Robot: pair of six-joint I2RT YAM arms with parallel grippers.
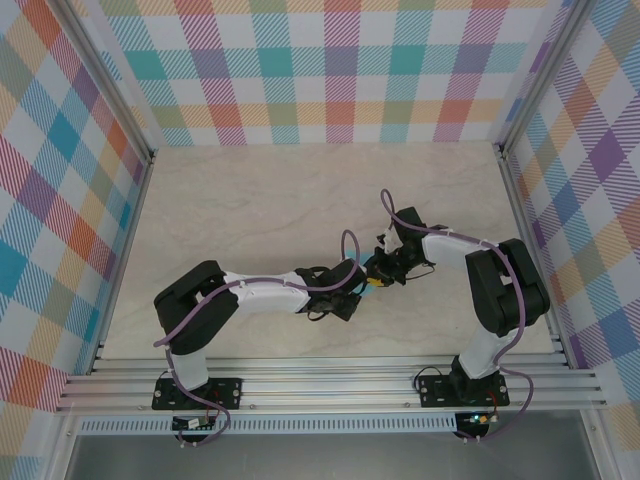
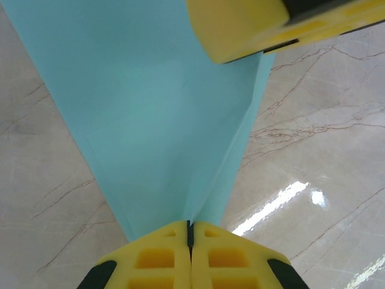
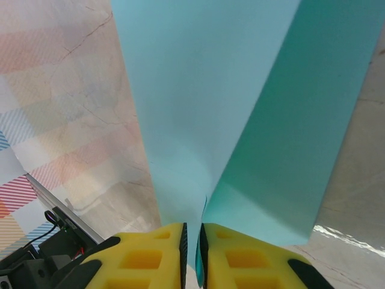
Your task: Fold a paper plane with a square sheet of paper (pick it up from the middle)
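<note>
**A:** Top view: what's shown?
**B:** Left claw (image 1: 355,283) and right claw (image 1: 388,262) sit on opp. sides of the paper (image 1: 372,268), a small blue patch betw. them, mid-table (image 1: 250,200).

**A:** Left wrist view?
**B:** Left claw (image 2: 189,232) is closed flat on the paper's (image 2: 162,120) narrow end, w/ a crease running up from the jaws. Right claw's finger (image 2: 240,24) is at the paper's far end.

**A:** Right wrist view?
**B:** Right claw (image 3: 192,235) is nearly closed, closing around the paper (image 3: 192,90) at a fold. The darker flap lies right of the crease.

**A:** Step?
**B:** Prob. mid-fold, paper seemingly held by the left claw only, the right still closing. Next move likely needs the right claw to grip w/o skewing the crease.
</note>
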